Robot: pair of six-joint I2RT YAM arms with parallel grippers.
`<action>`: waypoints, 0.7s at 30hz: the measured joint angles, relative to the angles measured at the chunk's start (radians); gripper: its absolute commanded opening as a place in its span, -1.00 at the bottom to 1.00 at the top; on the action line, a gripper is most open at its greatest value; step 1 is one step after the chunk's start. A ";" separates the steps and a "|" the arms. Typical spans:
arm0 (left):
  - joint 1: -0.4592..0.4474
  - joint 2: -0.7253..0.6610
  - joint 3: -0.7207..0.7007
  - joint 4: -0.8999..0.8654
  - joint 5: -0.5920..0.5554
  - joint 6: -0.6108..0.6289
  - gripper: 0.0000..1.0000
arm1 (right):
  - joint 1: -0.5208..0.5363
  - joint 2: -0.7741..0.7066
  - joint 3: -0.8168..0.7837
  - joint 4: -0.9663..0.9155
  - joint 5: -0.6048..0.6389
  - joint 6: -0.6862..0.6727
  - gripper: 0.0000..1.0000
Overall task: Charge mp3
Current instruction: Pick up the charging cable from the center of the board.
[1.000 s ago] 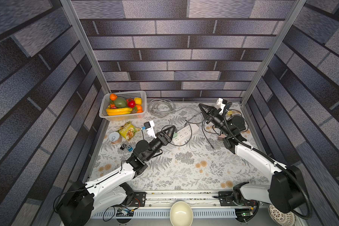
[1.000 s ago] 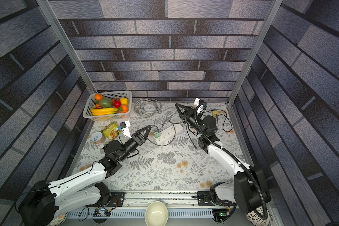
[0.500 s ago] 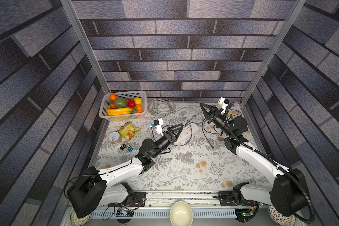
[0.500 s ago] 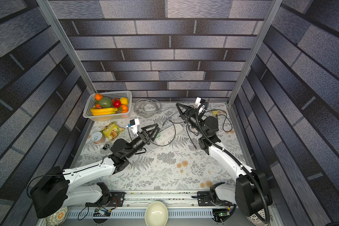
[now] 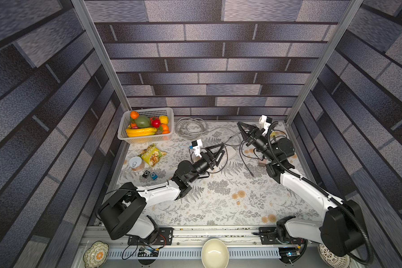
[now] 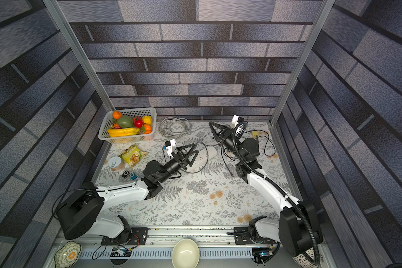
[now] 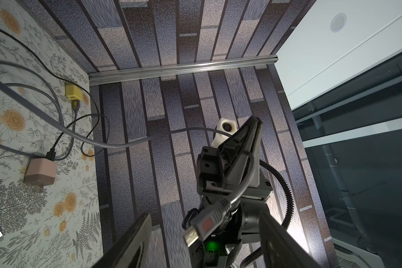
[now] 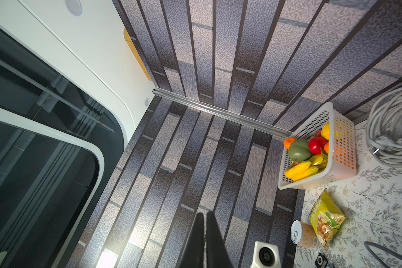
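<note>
**Robot test cell dressed as a home corner, inside a lab building**

Printed brick-pattern panels point(image 5: 195, 58) hang on bare aluminium posts point(image 5: 96, 48) around a table under a floral cloth point(image 5: 218, 208). A left arm point(image 5: 158, 193) and a right arm point(image 5: 304, 188), both white and black, are bolted to a metal rail point(image 5: 218, 232) along the front edge, above a slotted cable tray point(image 5: 183, 254). Household props sit on the cloth: a white basket point(image 5: 149, 139) of fruit, a snack bag point(image 5: 151, 155), a tin point(image 5: 136, 163). Over the panel tops, the wrist views show a white ceiling point(image 7: 323, 46) with a recessed light point(image 7: 338, 22), and dark glazed partitions point(image 8: 33, 174).
</note>
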 measured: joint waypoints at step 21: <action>0.000 0.051 0.067 0.046 -0.053 -0.074 -0.28 | 0.000 0.000 -0.011 0.019 0.000 -0.005 -1.00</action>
